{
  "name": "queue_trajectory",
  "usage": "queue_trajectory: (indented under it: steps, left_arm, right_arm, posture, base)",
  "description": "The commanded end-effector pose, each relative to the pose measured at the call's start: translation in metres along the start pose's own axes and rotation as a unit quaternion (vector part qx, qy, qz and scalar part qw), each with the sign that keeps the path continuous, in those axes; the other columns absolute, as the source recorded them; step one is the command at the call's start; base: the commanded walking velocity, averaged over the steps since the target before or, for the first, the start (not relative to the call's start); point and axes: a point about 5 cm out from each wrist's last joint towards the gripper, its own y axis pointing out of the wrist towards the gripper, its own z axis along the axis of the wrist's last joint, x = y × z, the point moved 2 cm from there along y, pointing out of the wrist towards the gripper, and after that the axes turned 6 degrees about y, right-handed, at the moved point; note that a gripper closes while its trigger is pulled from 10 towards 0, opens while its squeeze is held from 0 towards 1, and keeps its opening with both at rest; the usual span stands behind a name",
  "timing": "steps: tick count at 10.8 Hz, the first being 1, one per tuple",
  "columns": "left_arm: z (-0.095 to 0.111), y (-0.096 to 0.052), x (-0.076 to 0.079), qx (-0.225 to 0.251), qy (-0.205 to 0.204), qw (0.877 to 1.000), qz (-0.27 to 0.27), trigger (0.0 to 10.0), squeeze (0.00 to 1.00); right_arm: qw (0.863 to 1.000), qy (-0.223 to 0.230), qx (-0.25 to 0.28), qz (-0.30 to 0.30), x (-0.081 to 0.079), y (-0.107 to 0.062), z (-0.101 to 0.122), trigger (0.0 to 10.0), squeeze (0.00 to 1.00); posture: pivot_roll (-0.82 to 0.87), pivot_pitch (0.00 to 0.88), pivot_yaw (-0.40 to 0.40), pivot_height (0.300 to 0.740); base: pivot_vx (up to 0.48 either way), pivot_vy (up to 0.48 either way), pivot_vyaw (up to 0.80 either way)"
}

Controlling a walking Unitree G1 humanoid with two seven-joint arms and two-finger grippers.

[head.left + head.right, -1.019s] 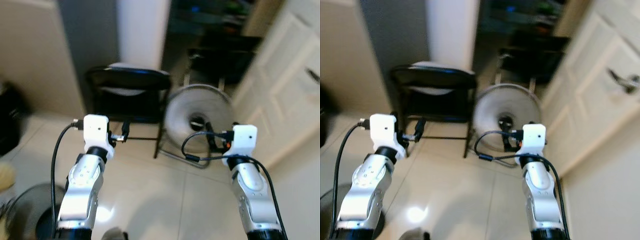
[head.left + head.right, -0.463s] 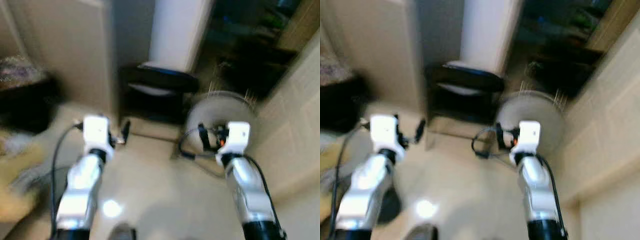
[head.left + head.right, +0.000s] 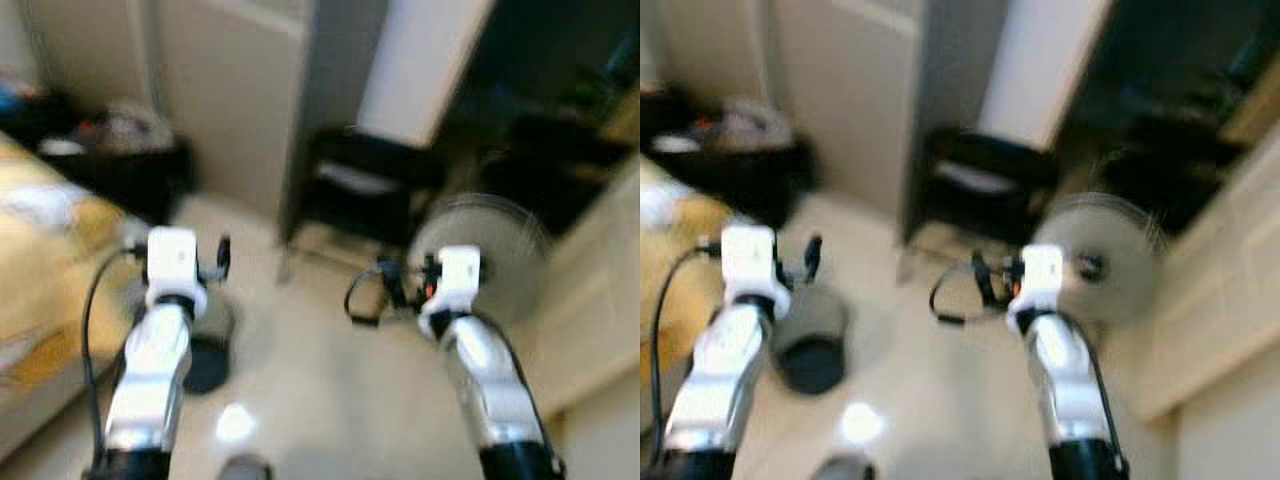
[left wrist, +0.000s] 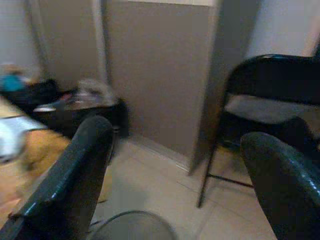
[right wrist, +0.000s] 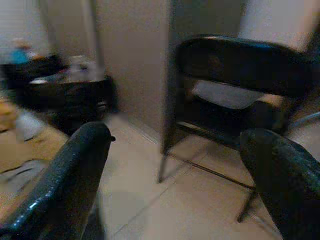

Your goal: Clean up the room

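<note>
1. Swinging toward the robot's left since the earlier frames, the head camera now takes in a yellow-covered bed [image 3: 40, 270] at 9 o'clock, and the whole picture is blurred; the things themselves have not shifted.
2. Pale glossy tiled floor [image 3: 310, 390] spreads between the two silver arms, with a bright glare spot on it.
3. Black metal folding chair [image 3: 370, 185] stands at 12 o'clock against a grey wall panel.
4. Round grey floor fan [image 3: 495, 255] sits at 2 o'clock, just beside the chair.
5. Dark low stand heaped with clutter [image 3: 125, 160] is at 10 o'clock, near the bed's far end.
6. Small round dark bin [image 3: 205, 345] rests on the floor at 8 o'clock, near the left arm.
7. Left gripper [image 4: 175, 190] hovers over the floor with its fingers spread wide, holding nothing.
8. Right gripper [image 5: 175, 185] is likewise spread wide and empty, pointing at the chair.
</note>
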Motion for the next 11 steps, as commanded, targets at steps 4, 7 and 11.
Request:
queue_trajectory:
  steps: [4, 7, 11]
  left_arm:
    - [-0.010, -0.003, 0.005, -0.022, -0.001, 1.000, 0.011, 10.0, 0.00]
    - [-0.008, -0.005, 0.006, -0.010, -0.012, 1.000, 0.004, 10.0, 0.00]
    - [-0.016, -0.008, 0.010, -0.022, -0.052, 0.998, 0.001, 10.0, 0.00]
  right_arm:
    - [1.000, -0.007, -0.023, -0.012, 0.014, -0.013, -0.015, 10.0, 0.00]
    - [0.998, -0.025, -0.034, -0.047, 0.031, -0.009, -0.018, 10.0, 0.00]
    - [0.999, -0.017, -0.002, -0.049, 0.023, 0.003, -0.007, 10.0, 0.00]
  posture:
    - [0.15, 0.000, -0.155, 0.723]
    - [0.16, 0.000, -0.173, 0.723]
    - [0.17, 0.000, -0.175, 0.723]
  base:
    - [0.000, 0.000, 0.58]
    - [0.266, 0.000, 0.39]
    - [0.469, 0.000, 0.37]
